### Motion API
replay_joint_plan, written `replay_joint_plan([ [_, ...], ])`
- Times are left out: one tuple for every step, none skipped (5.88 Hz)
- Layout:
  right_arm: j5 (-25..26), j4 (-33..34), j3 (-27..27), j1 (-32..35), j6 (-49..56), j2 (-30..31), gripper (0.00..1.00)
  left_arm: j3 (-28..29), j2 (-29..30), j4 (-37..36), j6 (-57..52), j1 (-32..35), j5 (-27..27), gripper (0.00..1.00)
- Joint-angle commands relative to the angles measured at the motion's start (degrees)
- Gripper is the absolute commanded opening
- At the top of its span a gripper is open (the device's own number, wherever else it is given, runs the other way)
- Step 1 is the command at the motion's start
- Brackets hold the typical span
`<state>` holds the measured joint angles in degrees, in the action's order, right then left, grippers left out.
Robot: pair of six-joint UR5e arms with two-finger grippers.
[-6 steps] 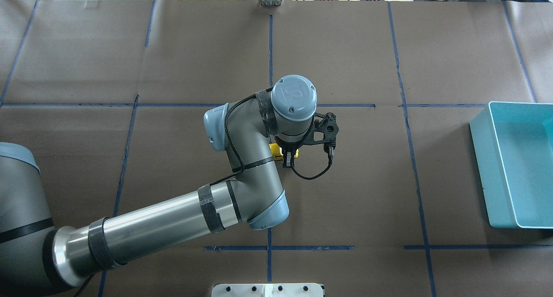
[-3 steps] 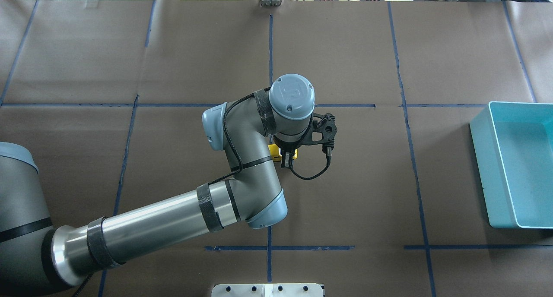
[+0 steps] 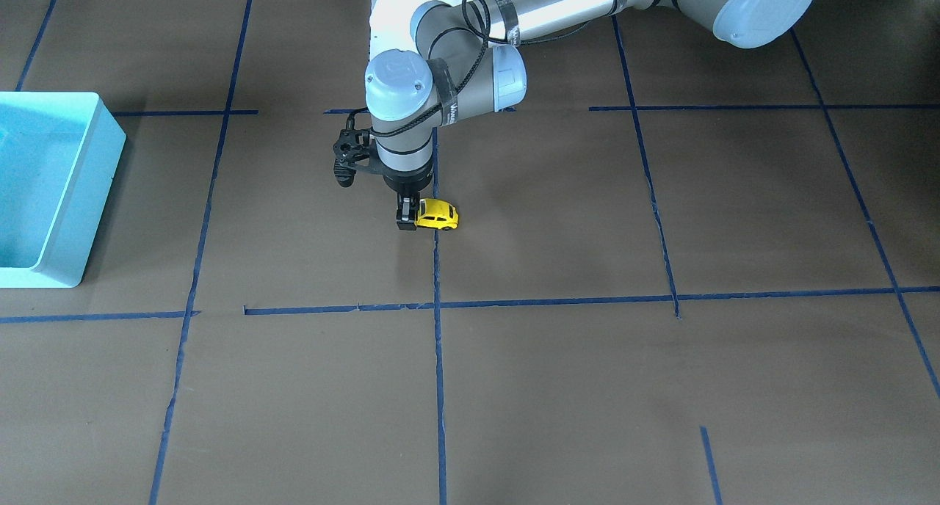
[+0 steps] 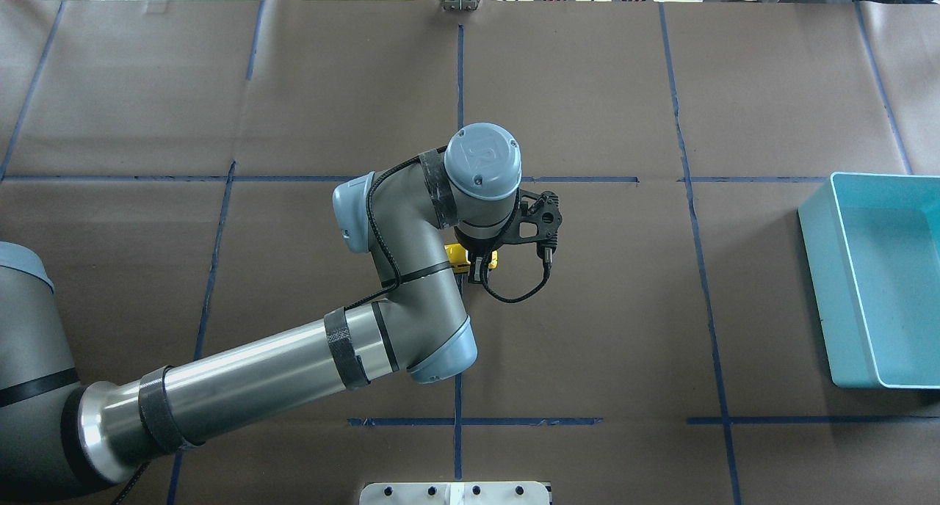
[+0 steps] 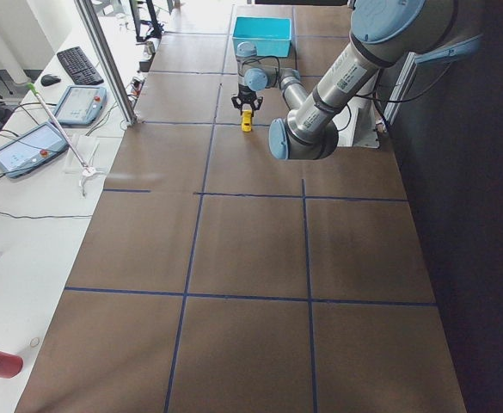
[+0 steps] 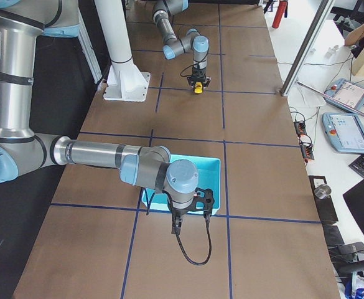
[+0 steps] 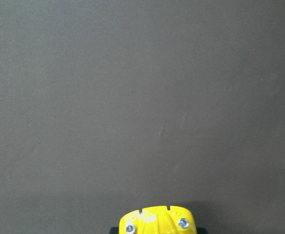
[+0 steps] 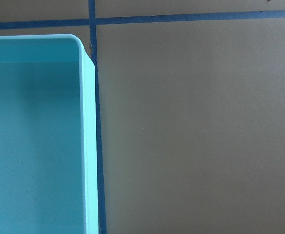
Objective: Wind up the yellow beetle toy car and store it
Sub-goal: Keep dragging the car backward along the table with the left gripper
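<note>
Front view: the left gripper (image 3: pixel 405 219) points straight down, jaws clamped on one end of the car (image 3: pixel 439 215). The car is held just above the table (image 3: pixel 573 387), over a tape line (image 3: pixel 438 285).
Overhead: the car is mostly hidden under the wrist. The bin (image 4: pixel 833 285) is well apart from it.
Right side view: the right gripper (image 6: pixel 175 229) hangs at the bin's near rim; jaw state cannot be told.
Left wrist view: only the car's yellow end shows.
</note>
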<state>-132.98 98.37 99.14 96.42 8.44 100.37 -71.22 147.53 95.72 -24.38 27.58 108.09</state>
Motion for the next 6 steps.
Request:
replay_joint_plan([
  [0.0,0.0,0.0,0.0,0.0,0.0,1.00,-0.5,-0.9,0.3,-0.5,0.7,0.8,0.00],
  [0.0,0.1,-0.1,0.0,0.0,0.0,1.00,-1.1,-1.6,0.3,-0.5,0.9,0.8,0.00],
  [0.0,0.0,-0.1,0.0,0.0,0.0,1.00,-1.9,-2.3,0.4,-0.4,0.9,0.8,0.00],
  [0.0,0.1,-0.1,0.0,0.0,0.0,1.00,-2.2,-2.7,0.4,-0.4,1.0,0.9,0.00],
  [0.0,0.0,-0.1,0.0,0.0,0.0,1.00,-2.4,-3.0,0.4,-0.4,1.0,0.9,0.00],
  [0.0,0.0,-0.1,0.0,0.1,0.0,1.00,-2.8,-3.6,0.4,-0.5,1.1,1.2,0.00],
])
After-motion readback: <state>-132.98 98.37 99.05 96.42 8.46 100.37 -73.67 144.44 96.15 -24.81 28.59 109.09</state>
